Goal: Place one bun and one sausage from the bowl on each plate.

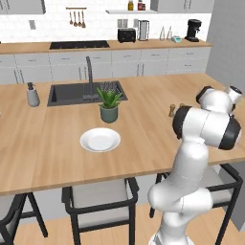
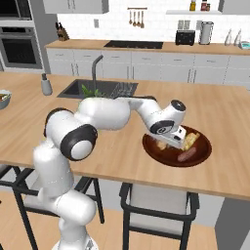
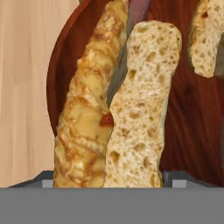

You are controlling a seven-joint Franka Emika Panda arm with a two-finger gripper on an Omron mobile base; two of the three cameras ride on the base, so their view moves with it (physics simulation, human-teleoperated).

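The gripper (image 2: 181, 142) hangs low over the bowl (image 2: 200, 155), its hand tilted downward at the end of an arm that stretches from the robot's shoulder across the wooden island counter (image 2: 229, 117) toward the bowl. In the hand view the two dark finger tips sit at the bottom, one on either side of a bun (image 3: 127, 118); whether they press against it or merely flank it cannot be told, so the gripper's state stays uncertain.

The bun lies in the bowl directly ahead of the gripper, running lengthwise away from it. It is split, showing a golden, blistered crust on one half and a pale, porous crumb on the other. Beyond its far end a reddish-purple sausage (image 3: 138, 9) peeks out, and a second bun (image 3: 204, 37) lies further in the bowl off to the side, apart from the first.

The bowl is wide, shallow and dark reddish-brown with a glossy grain. From the right base view it rests on the counter near the front edge, with another sausage (image 2: 187, 155) lying inside beside the gripper.

Well away from the bowl, across the counter, a white plate (image 1: 100, 139) sits just in front of a potted plant (image 1: 109, 104), which stands by the sink (image 1: 72, 93).
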